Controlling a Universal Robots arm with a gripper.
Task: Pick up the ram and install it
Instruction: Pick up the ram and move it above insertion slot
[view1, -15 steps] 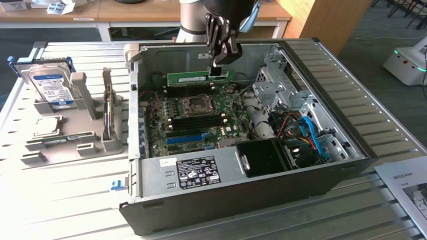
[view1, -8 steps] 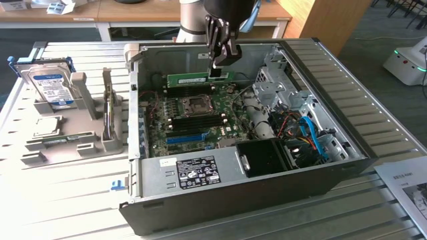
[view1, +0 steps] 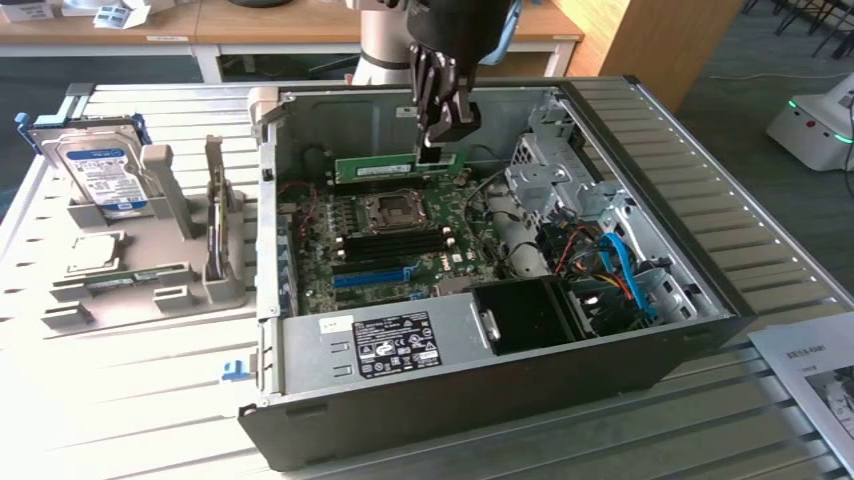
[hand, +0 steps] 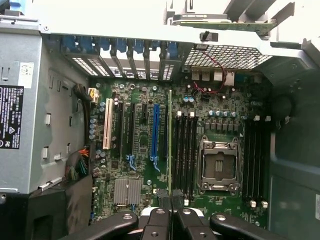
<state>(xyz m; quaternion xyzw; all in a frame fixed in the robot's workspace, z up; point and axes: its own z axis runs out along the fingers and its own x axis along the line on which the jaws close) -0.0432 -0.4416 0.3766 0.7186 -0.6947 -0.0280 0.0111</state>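
The ram (view1: 396, 167) is a thin green stick with a white label, held level above the motherboard (view1: 400, 240) inside the open computer case (view1: 694, 250). My gripper (view1: 438, 145) is shut on the ram's end toward the exterior view's right, just behind the CPU socket (view1: 396, 208). In the wrist view the ram (hand: 170, 145) appears edge-on as a narrow green line running out from my gripper (hand: 171, 199). It lies beside the black memory slots (hand: 184, 150) and the long blue slot (hand: 155, 130).
A silver hard drive (view1: 104, 175) stands in a grey fixture (view1: 147, 250) at the exterior view's left. The power supply (view1: 387, 340), a black shroud (view1: 534, 315) and blue cables (view1: 627, 265) crowd the case's near side. Drive cages (view1: 554, 165) rise beside my gripper.
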